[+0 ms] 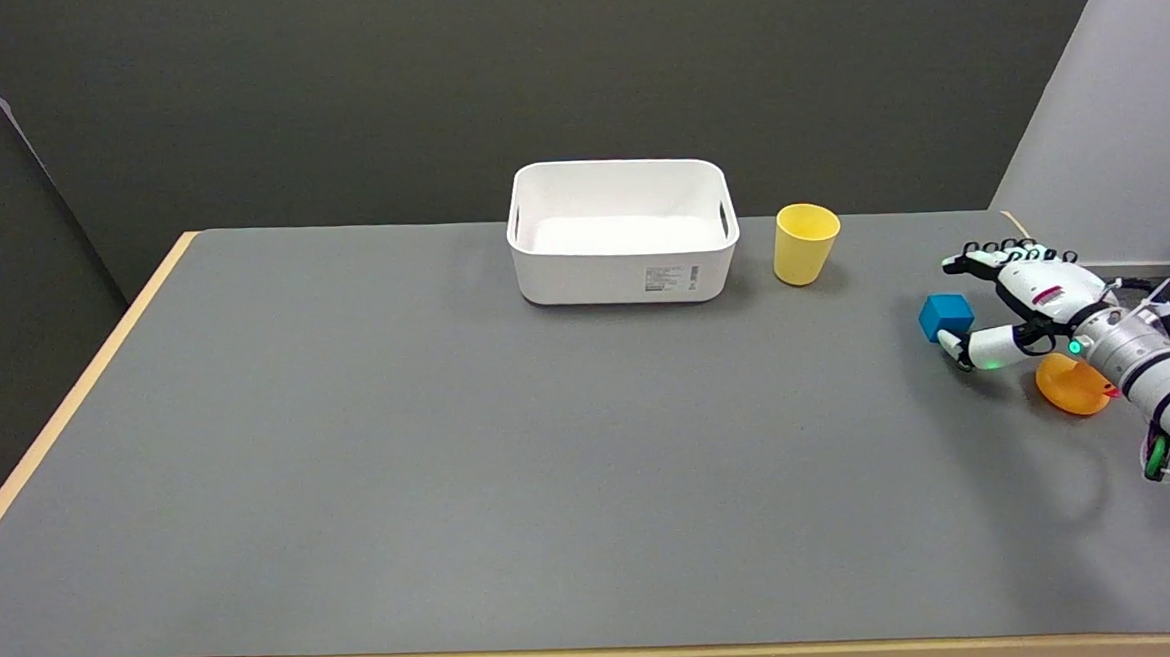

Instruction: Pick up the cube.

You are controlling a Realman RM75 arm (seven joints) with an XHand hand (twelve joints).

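One view, the head camera, was all I had to inspect. On the grey table I found the blue cube near the right edge, resting on the mat, well to the right of the yellow cup and nearer to me than it. My right hand reached in from the lower right and sat just beside the cube on its right side, with the fingers spread apart behind the cube and the thumb extended at its near lower corner. Whether the thumb actually touched the cube I could not tell; the hand was spread and held nothing. An orange object lay on the table partly under the wrist. A white bin stood upright towards the far side of the table, with the upright yellow cup just beside it on its right, the two standing apart.
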